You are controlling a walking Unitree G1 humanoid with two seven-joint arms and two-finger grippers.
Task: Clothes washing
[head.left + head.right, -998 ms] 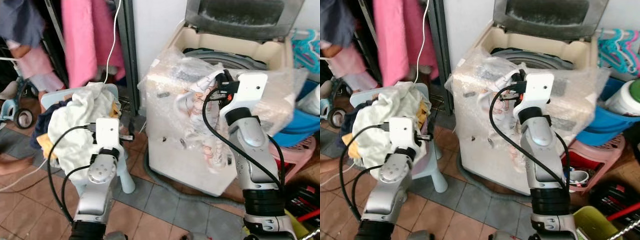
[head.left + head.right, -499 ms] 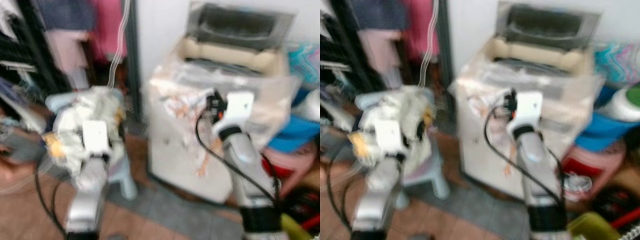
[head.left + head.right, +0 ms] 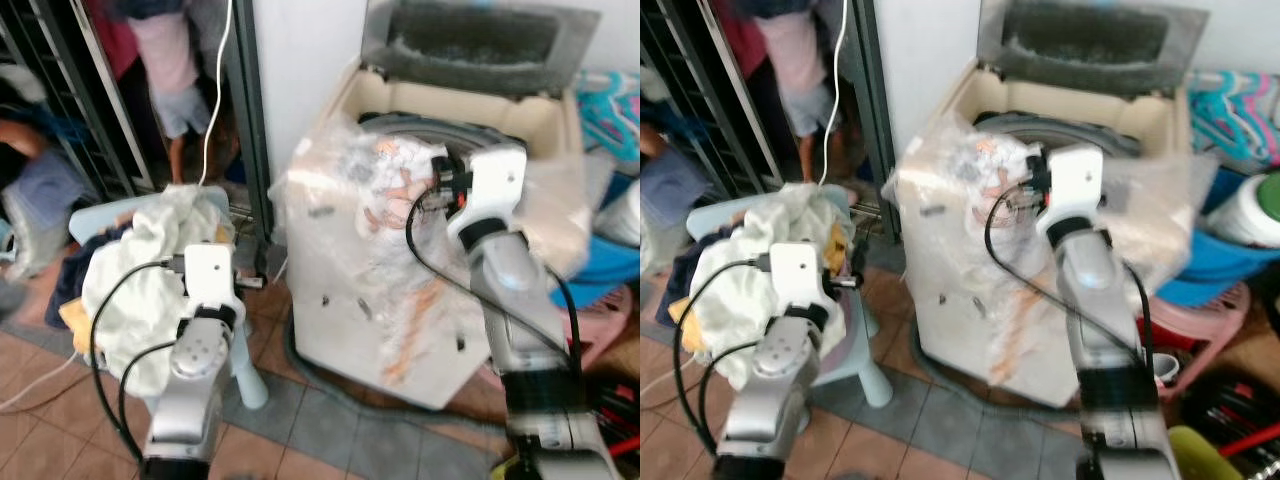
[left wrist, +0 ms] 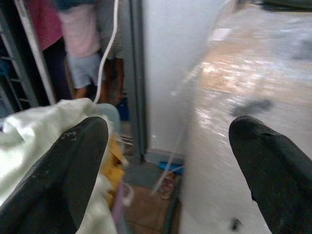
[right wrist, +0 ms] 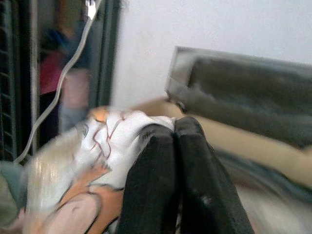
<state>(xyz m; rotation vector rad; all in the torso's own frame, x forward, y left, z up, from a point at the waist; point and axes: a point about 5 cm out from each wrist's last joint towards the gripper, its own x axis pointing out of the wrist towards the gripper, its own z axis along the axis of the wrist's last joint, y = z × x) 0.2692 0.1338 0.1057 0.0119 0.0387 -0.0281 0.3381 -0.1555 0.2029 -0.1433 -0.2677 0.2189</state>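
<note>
Fabric of a white printed garment (image 5: 105,146) was pinched in the closed right tool (image 5: 175,146) above the open top-loading washing machine (image 3: 450,110), probably for loading, while the left tool (image 4: 168,146) stood open beside the laundry pile (image 3: 140,260).

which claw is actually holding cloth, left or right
The right claw, shut on the patterned white garment at the washing machine. The left claw is open by the clothes pile.

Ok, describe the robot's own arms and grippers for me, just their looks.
Both arms are silver metal with rounded joints. Each wrist carries a flat white plastic block, and looped black cables run along each arm. The left gripper and right gripper each have two long, rounded black fingers. Small red-orange connectors sit by the right wrist block.
</note>
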